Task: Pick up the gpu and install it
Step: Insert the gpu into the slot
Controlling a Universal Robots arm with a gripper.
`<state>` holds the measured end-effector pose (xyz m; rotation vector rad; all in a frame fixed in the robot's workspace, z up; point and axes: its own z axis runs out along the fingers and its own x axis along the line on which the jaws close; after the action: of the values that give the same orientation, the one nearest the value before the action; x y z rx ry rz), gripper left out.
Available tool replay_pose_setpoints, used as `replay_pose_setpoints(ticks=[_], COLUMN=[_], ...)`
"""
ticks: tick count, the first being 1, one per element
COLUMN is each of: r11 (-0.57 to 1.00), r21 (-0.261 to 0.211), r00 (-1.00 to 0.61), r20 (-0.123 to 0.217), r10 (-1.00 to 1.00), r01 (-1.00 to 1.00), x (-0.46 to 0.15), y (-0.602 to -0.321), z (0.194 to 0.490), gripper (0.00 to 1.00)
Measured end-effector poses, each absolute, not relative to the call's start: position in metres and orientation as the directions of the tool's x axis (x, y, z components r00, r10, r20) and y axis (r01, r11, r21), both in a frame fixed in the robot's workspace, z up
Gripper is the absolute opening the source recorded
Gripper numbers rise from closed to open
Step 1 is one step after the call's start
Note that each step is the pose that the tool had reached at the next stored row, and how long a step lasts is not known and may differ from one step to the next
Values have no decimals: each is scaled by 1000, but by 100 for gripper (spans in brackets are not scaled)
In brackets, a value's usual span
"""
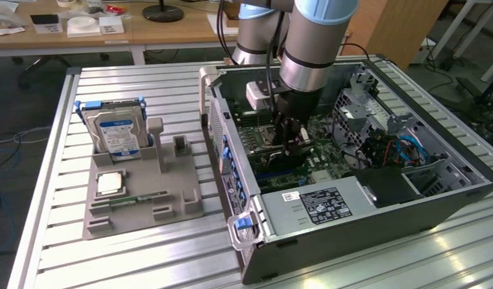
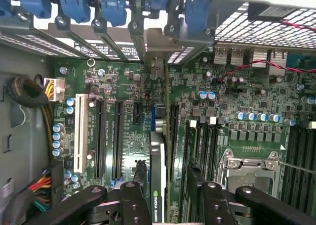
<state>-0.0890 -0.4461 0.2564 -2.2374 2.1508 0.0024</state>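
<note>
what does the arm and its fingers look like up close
The arm is made of thick silver-grey cylindrical segments with a pale blue band at one joint, and black cables run down beside it. The gripper is matte black, its fingers built from jointed links studded with round screws.

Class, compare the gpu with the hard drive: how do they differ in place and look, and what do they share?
Place: the gpu sits inside the computer case, over the motherboard; the hard drive stands outside it in the grey holder.
Look: the gpu is a thin dark card; the hard drive is a thicker silver block with a blue-white label.
Shared: both stand on edge.
</note>
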Motion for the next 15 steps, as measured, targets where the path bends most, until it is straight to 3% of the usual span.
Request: replay_pose_setpoints(ticks=[15], r11=[-39], r21=[-26], r00=[40], r20=[-27], r10=[-999], r01=[-999], x=[-89], y=[-449], z=[251], gripper=[46])
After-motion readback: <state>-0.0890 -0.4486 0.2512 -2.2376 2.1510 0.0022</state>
